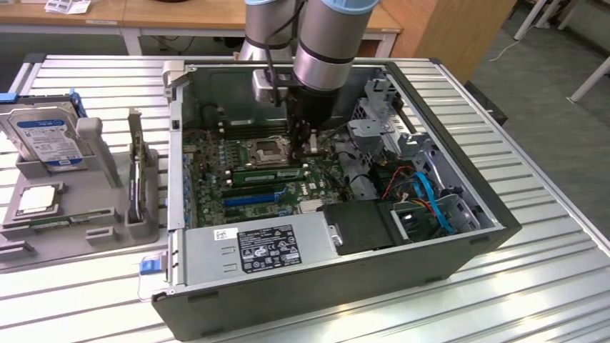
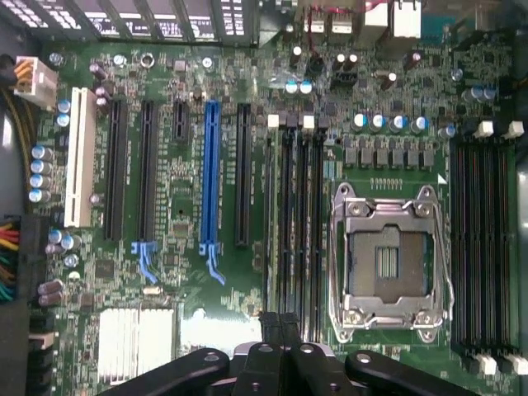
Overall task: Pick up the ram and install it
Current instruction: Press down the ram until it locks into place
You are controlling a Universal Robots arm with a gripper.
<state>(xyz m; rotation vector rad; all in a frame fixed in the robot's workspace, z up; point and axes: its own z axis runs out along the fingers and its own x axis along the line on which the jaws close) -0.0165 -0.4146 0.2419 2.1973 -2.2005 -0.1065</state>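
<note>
One thin green ram (image 1: pixel 268 174) stick standing edge-up in a black slot beside the square metal socket (image 1: pixel 266 150), clenched empty gripper (image 2: pixel 280 323) just above it, ribbed metal table (image 1: pixel 533 271), open steel case (image 1: pixel 333 286).

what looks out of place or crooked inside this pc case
Nothing looks crooked or damaged. The ram sits level in a slot beside the CPU socket, near the shut tool. One oddity: that socket is empty, with bare contacts showing.
</note>
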